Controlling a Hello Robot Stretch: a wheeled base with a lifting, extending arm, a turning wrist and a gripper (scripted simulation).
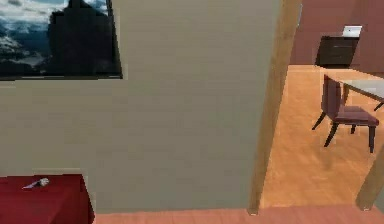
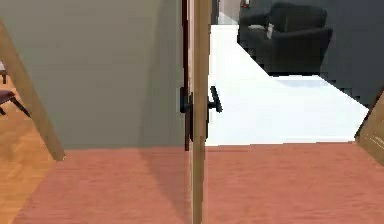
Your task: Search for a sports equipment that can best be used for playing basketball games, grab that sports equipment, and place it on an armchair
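Observation:
A dark upholstered seat, an armchair or small sofa point(image 2: 290, 35), stands on a pale floor point(image 2: 270, 105) at the arm side view's upper right, beyond a doorway. In the forward view's lower left corner, a small pale object point(image 1: 37, 183) lies on a dark red table point(image 1: 45, 200); it is too small to name.
A beige wall point(image 1: 180, 110) with a dark framed picture point(image 1: 60, 38) is close ahead. Right of a wooden door frame point(image 1: 272, 110), an orange-floored room holds a reddish chair point(image 1: 345, 110), a table point(image 1: 368, 88) and a dark cabinet point(image 1: 338, 50). A wooden door point(image 2: 198, 110) stands edge-on.

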